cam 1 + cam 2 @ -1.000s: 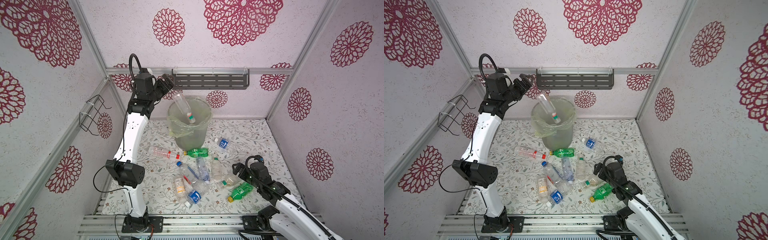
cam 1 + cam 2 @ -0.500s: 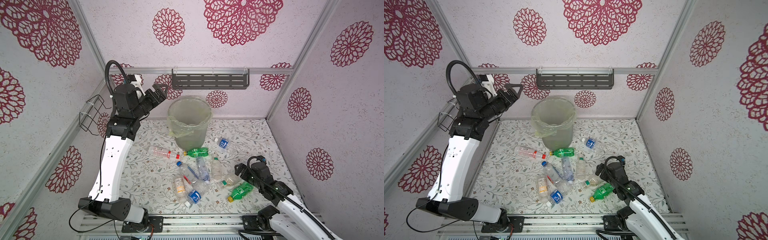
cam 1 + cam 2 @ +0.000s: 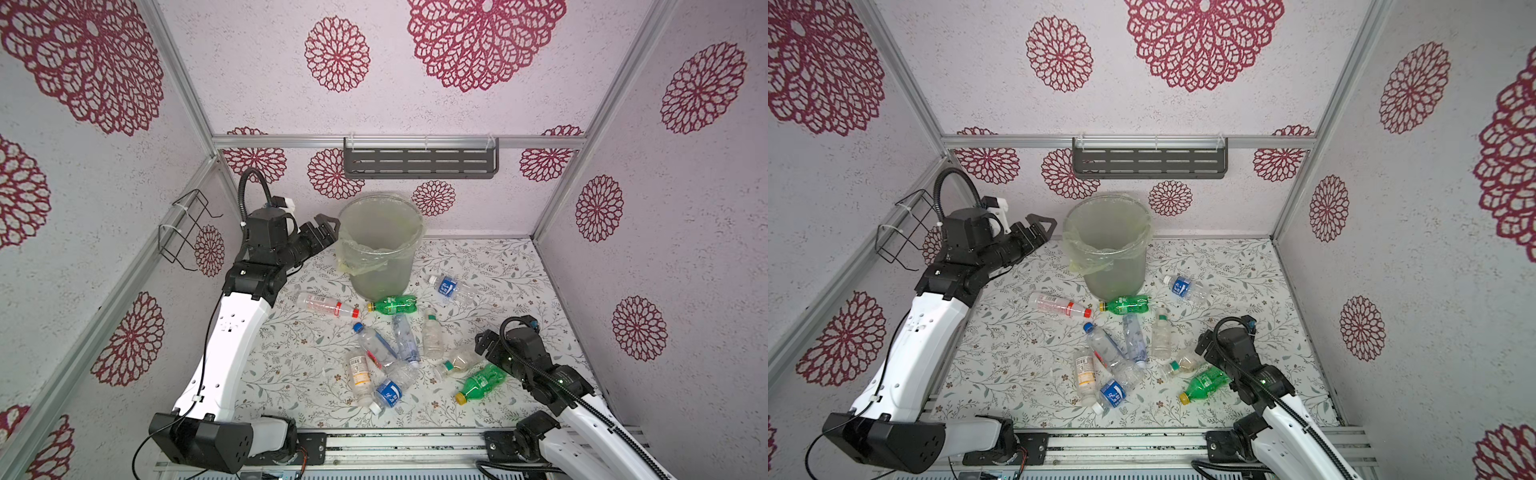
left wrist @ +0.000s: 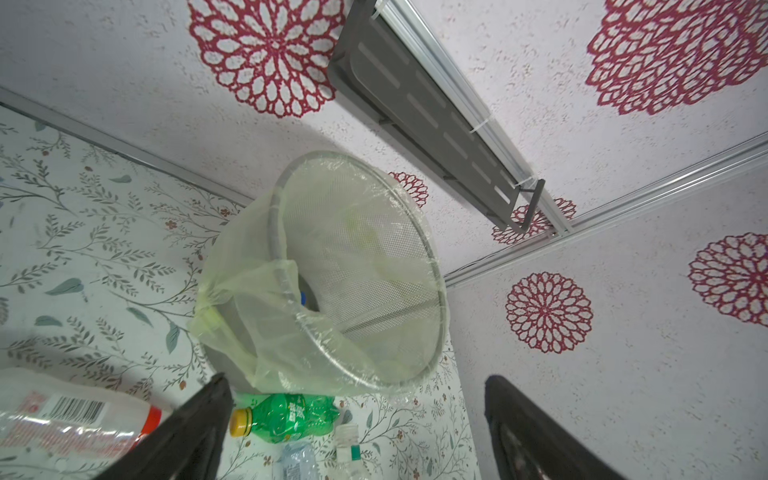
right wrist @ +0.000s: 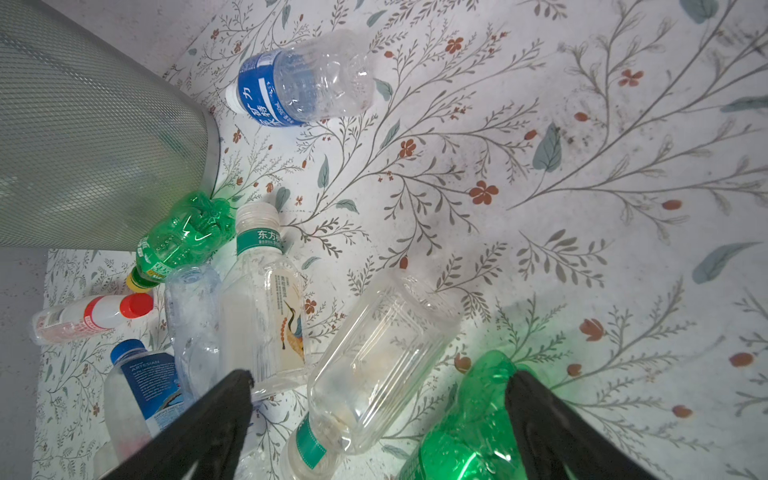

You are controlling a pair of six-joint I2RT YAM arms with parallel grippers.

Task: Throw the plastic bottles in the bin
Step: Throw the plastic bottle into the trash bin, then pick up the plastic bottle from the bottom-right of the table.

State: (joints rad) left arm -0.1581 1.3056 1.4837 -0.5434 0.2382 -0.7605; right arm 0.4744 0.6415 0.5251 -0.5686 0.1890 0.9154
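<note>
Bearings: clock face laid flat on the flowered worktop (image 3: 299,374), 12 o'clock at the back wall.
Front pair: front blue-label bottle (image 3: 390,392), white cap, lies at 6 o'clock, touching the orange-label bottle (image 3: 360,374) at its 10 o'clock.
Right tool (image 5: 378,374): released, jaws wide and holding nothing, low at 4 o'clock over the squat clear bottle (image 5: 374,365); whether a jaw touches any bottle I cannot tell.
Near green bottle (image 3: 478,382): yellow cap, lying at 4 o'clock just beside the right tool, partly behind one jaw in the right wrist view.
Centre heap: blue-capped bottle (image 3: 374,343), crumpled clear bottle (image 3: 403,336) and green-banded bottle (image 3: 432,336) lie side by side at mid-worktop.
Far row: red-capped bottle (image 3: 326,304) at 10 o'clock; far green bottle (image 3: 392,304) lies at the bin's foot, at the bin's 6 o'clock; far blue-label bottle (image 3: 451,286) lies near the bin at its 3 o'clock, apart from it.
Bin (image 3: 382,274): upright at 12 o'clock near the back wall, yellowish bag folded over its rim.
Left tool (image 4: 355,378): released and empty, raised to rim height at the bin's 9 o'clock, just beside the rim but apart from it, jaws pointing toward the bin.
Wire rack (image 3: 187,228): on the side wall at 9 o'clock.
Slotted shelf (image 3: 419,164): on the back wall above the bin.
</note>
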